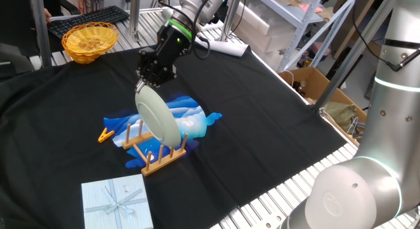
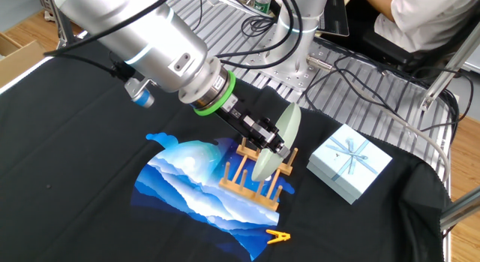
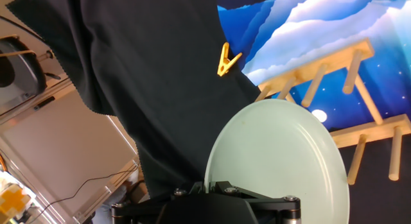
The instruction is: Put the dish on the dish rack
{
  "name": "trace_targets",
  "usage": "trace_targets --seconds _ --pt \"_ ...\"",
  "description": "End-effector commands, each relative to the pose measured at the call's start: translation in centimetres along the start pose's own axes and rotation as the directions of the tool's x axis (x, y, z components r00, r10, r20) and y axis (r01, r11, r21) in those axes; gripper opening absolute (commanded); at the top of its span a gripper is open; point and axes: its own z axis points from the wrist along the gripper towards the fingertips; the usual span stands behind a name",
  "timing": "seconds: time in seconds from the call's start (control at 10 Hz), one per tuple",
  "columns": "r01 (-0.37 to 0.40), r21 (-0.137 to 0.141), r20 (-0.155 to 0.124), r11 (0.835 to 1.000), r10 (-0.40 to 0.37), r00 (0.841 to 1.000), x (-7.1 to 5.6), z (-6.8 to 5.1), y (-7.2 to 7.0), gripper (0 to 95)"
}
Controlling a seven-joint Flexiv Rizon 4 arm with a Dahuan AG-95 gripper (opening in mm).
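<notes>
— The gripper [image 1: 155, 73] — what has it got?

— It is clamped on the top rim of the dish [image 1: 157, 115], which hangs below it on edge, tilted, its lower rim still above the pegs of the dish rack [image 1: 155, 150].

— And around it, biggest first?

— The black cloth [image 1: 262, 111] spreads under everything. Right beneath the gripper lies a blue-and-white wave-pattern mat [image 2: 187, 179], and the rack stands on that mat's edge. Beyond the rack from the gripper, near the cloth's edge, sits a pale blue gift box [image 1: 117, 203] tied with a ribbon. Far off behind the gripper, at the cloth's far corner, a yellow wicker basket [image 1: 89, 40].

— Anything smaller?

— An orange clothespin [image 1: 105, 134] — on the cloth just beside the mat, off to one side of the rack, well clear of the dish. The hand view shows it too, past the plate's rim.
</notes>
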Motion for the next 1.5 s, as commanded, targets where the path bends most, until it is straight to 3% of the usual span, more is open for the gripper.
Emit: trace_targets --seconds 0.1,0.8,1.5 --pt "-0.001 0.0 0.001 1.0 0.001 1.0 -0.1 0.0 0.1 0.0" --pt "-0.004 0.002 -0.002 1.0 0.004 1.0 -0.8 -0.6 0.6 0.0" --pt "0.0 -0.021 -0.013 1.0 0.0 1.0 -1.5 -0.5 0.3 0.0"
